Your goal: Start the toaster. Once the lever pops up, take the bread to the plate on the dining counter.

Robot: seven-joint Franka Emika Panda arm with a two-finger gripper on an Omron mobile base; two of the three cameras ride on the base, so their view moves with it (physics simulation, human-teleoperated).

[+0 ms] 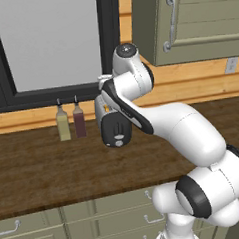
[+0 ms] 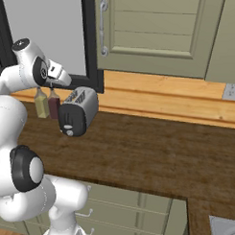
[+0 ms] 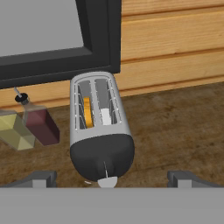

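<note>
Small silver two-slot toaster [image 3: 100, 127] with rounded black end panel stands on the dark brown wood-grain table [image 2: 147, 149], near the back wall under the black-framed window [image 3: 52, 39]. Black end faces the arm. In the hand view, an orange-tan slice [image 3: 87, 112] sits in one slot and a pale one [image 3: 105, 116] in the other. Gripper [image 3: 109, 178] hovers above the toaster's black end, fingers [image 3: 41, 178] spread wide, holding nothing. Two small bottles, one yellowish [image 2: 41, 105], one dark red [image 2: 53, 104], stand just beside the toaster.
</note>
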